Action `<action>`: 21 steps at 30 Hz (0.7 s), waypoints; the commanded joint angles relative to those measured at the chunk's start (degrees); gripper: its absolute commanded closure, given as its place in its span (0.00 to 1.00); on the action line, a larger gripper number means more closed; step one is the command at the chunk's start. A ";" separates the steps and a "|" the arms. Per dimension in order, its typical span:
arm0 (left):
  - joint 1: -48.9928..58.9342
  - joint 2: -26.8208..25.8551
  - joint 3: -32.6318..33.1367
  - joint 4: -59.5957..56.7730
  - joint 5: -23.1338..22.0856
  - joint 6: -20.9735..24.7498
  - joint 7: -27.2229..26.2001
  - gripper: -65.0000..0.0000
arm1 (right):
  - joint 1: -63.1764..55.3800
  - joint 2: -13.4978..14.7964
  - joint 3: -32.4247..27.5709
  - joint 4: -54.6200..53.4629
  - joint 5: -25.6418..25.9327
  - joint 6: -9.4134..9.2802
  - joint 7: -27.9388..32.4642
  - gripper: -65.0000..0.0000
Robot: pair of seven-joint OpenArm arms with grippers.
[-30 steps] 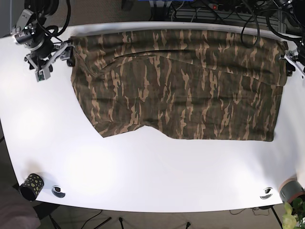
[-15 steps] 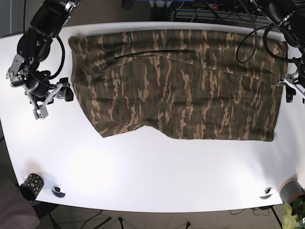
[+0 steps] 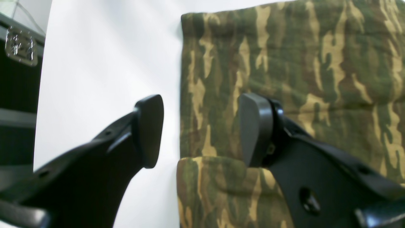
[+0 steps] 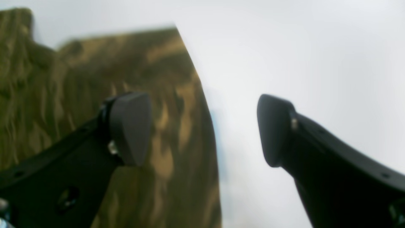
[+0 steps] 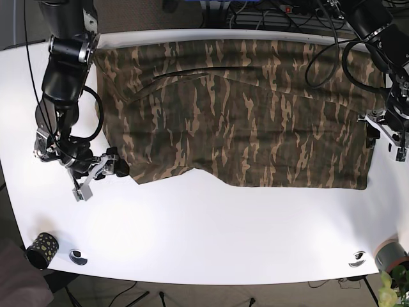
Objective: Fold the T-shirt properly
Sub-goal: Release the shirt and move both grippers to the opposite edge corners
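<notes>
Lying spread flat across the far half of the white counter (image 5: 192,236): camo T-shirt (image 5: 243,115), already folded over once, long edge running along the far rim, near edge ragged toward the base view's left. Right pincer (image 5: 99,174) hovering at the near-left corner of the shirt in the base view, jaws standing apart and holding nothing; in the right wrist view (image 4: 202,129) one finger sitting over the fabric (image 4: 95,95), the other over bare counter, shirt edge running between them, picture blurred so contact with the cloth not readable. Left pincer (image 5: 385,131) sitting at the shirt's edge on the base view's right, also spread apart and empty; in the left wrist view (image 3: 201,129) straddling the hem, one finger (image 3: 148,129) over white counter, the other (image 3: 256,126) over camo cloth (image 3: 284,63), with a folded layer bulging up just below the fingertips. Sitting along the near rim of the counter, well apart from the shirt: small dark spotted cup (image 5: 42,248) at the left corner, a round fixture (image 5: 78,256) just beside it, a matching fixture (image 5: 357,258) near the right corner. Cables (image 5: 275,13) bundling behind the far edge.
</notes>
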 commanded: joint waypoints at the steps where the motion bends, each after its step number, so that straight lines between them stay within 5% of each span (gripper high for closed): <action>1: -0.34 -0.95 -0.44 1.21 -0.52 0.44 -1.04 0.46 | 4.08 2.30 -2.95 -4.80 0.95 0.32 4.80 0.23; 11: 0.72 -0.95 -0.71 1.21 -0.52 0.71 -1.04 0.46 | 10.15 3.70 -15.09 -20.98 0.95 0.32 18.86 0.23; 21: -2.01 -0.86 0.88 0.42 6.95 4.40 -1.04 0.45 | 8.92 -0.52 -16.23 -21.77 1.04 0.32 19.65 0.23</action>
